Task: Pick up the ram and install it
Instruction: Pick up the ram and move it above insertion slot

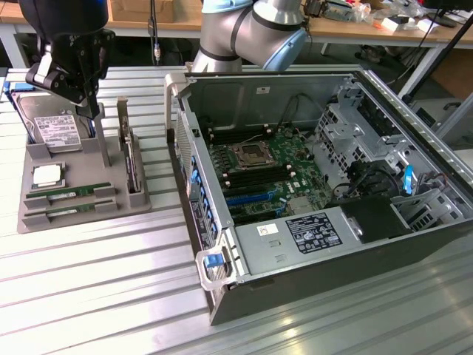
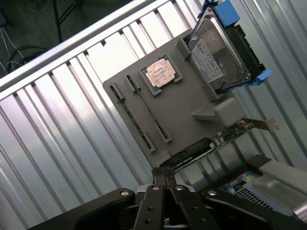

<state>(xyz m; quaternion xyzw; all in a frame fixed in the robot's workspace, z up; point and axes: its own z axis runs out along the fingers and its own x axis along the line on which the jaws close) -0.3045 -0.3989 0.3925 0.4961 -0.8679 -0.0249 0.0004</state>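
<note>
- Bench (image 1: 96,296) of ribbed metal slats: its near edge and near corners are bare, which leaves wide open room in front of everything on it.
- One grey tray (image 1: 74,174) sits toward the bench's far edge on the exterior view's left, with bare slats before it and on its outer side.
- One open computer case (image 1: 222,92) fills the exterior view's right, from near the far edge toward the near edge. Only a narrow strip of bench separates it from the tray.
- Two sticks of ram stand on their long edges, parallel, in the tray's slots, along the tray side nearest the bench's near edge: first ram stick (image 1: 68,194) and second ram stick (image 1: 72,208), just beside each other and not touching.
- One square silver CPU (image 1: 46,175) rests in its recess just behind the sticks.
- One hard drive (image 1: 55,129) leans tilted in the tray's far corner, held in a blue bracket.
- One expansion card (image 1: 131,159) stands on edge along the tray side facing the case, walling that side off.
- One gripper (image 2: 164,171) hangs above the tray's far part, over the hard drive in the exterior view. Its jaws are pressed together with nothing between them, well above the sticks.
- One motherboard (image 1: 259,170) lies open to above inside the case, ringed by the case's raised walls.
</note>
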